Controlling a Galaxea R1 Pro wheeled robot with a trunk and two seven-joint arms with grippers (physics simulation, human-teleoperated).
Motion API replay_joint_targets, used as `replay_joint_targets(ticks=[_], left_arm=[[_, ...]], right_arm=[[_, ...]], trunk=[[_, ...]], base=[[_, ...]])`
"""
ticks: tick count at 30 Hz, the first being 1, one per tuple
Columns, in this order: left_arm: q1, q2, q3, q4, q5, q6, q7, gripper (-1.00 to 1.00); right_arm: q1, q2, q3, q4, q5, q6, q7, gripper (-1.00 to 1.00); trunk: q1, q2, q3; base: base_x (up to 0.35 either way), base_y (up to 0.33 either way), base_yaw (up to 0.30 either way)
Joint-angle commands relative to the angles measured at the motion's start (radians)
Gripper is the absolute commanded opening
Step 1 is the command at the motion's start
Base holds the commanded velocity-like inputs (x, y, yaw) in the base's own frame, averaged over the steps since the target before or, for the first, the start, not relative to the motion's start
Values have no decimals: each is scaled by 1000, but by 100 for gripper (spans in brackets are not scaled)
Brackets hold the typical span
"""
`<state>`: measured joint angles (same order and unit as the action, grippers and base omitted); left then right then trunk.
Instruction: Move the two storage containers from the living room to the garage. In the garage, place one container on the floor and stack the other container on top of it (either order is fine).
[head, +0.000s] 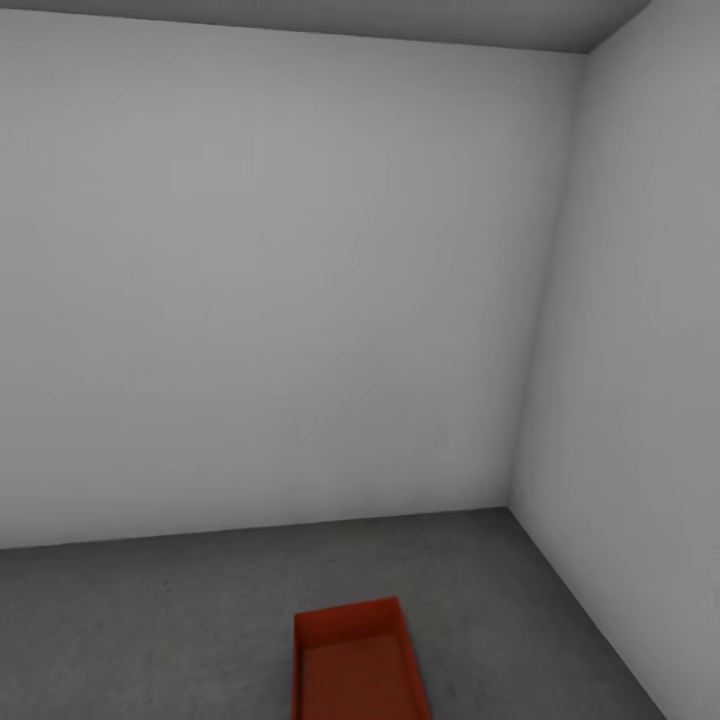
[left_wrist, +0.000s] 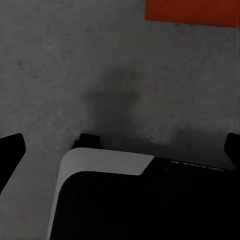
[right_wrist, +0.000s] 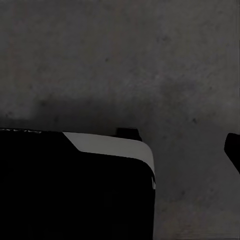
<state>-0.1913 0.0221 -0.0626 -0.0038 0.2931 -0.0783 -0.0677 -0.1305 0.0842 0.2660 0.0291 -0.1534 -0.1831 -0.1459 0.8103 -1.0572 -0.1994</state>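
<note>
- Room: garage corner w/ two plain pale grey walls (head: 280, 290) meeting at a vertical seam toward the right of the head view; strip of ceiling up top.
- Floor (head: 150, 620): dark grey concrete, rough, finely speckled, w/ faint darker blotches in both wrist views.
- Storage container (head: 355, 665): orange-red rectangular bin, topless, thin plain walls, sits flat on the floor at the bottom centre of the head view, long axis running away from the camera; near end cut off by the frame edge. Its far short wall stands well apart from the back wall.
- Left wrist view: a flat orange-red patch (the bin, edge-on, texture not readable) lies at a frame corner; black-and-white robot body panel (left_wrist: 105, 165) fills the near part.
- Left fingers (left_wrist: 11, 150): dark tips at opposite frame edges, spread wide, only bare concrete and the robot's own body panel showing between them.
- Right fingers (right_wrist: 232, 149): only one dark tip shows, so can't tell if released or clenched.
- Open room: bare floor on both sides of the bin, wider on the left side.
</note>
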Motion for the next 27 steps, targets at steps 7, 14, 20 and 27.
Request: replay_joint_targets(ticks=[7,14,20,27], left_arm=[[-1,7,-10,-3,7,-8,-4,100],[-1,12,-9,-7,6,-9,-3,100],[0,10,-7,-7,6,-9,-3,100],[0,12,-10,-7,6,-9,-3,100]], right_arm=[[-1,0,7,3,-13,-6,-1,100],[-1,1,7,3,-14,-6,-1,100],[-1,-3,7,3,-14,-7,-3,100],[-1,-4,7,3,-15,-8,-4,100]], trunk=[[0,-1,2],[0,-1,5],[0,-1,8],[0,-1,8]], base=[[0,0,-249],[0,0,-279],[0,0,-283],[0,0,-283]])
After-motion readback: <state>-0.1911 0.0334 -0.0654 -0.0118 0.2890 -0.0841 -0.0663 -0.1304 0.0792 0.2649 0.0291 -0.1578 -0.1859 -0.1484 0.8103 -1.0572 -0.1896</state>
